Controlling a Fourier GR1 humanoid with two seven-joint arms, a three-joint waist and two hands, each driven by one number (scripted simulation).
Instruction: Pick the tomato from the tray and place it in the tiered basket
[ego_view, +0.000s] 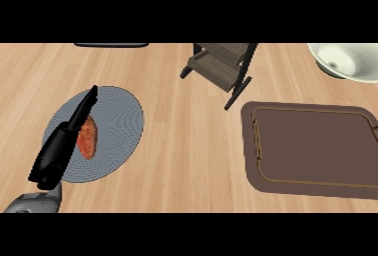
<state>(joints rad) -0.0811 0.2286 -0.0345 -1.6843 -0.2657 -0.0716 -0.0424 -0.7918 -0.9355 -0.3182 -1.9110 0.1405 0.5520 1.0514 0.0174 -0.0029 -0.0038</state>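
Note:
A reddish-orange tomato (88, 139) lies on a round grey plate (118, 120) at the left of the counter, looking long and narrow from here. My left hand (65, 137) comes in from the lower left and stretches over the plate edge-on, its fingers straight and pointing to the far side. It stands open right next to the tomato's left side and hides part of it. The tiered basket (219, 65), grey-brown with dark legs, stands at the back centre with nothing visible in it. My right hand does not show.
A brown rectangular cutting board with a groove lies at the right, holding nothing. A white bowl (351, 62) sits at the back right corner. A dark flat object (111, 45) shows at the back left edge. Bare wood lies between plate and board.

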